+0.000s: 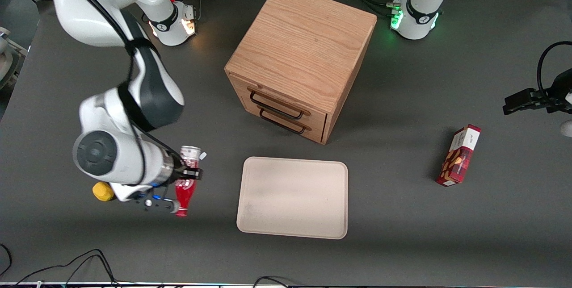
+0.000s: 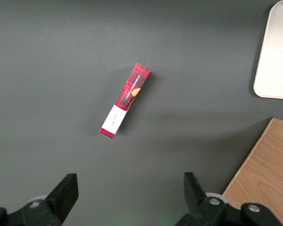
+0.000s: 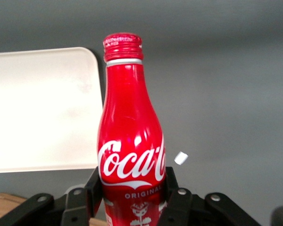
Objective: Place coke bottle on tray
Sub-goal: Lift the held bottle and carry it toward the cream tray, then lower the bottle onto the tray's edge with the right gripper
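Gripper (image 1: 187, 173) clenched on the Coca-Cola bottle (image 1: 184, 192), held lengthwise beside the empty cream tray (image 1: 293, 197), toward the working arm's end.

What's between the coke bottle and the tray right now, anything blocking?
Nothing visible. The gripper grips the small red contour coke bottle beside the flat pale beige tray, toward the working arm's end; only bare dark table lies between them.

Red coke bottle (image 3: 130, 146) with white script, cream tray (image 1: 292, 197), red plaid snack box (image 1: 459, 156), black gripper (image 1: 187, 174).
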